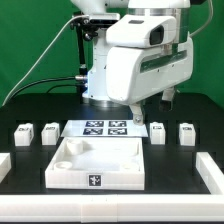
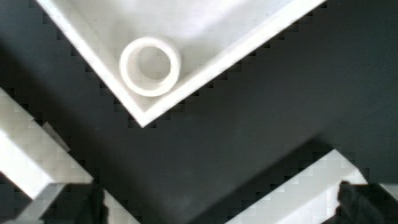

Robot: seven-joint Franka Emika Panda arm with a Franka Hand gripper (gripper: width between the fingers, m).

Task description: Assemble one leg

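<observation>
Pincer [image 2: 214, 205] spread wide, pinching nothing, hangs near the marker board [image 1: 105, 128]; a leg [image 1: 157, 131] stands on the worktop [image 1: 25, 110] just beside that board, at the exterior view's right.

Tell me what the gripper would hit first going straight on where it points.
Most likely the bare black table, just off the corner of the large white piece. Nothing lies between the fingers of the open gripper, though depth is unclear.
</observation>
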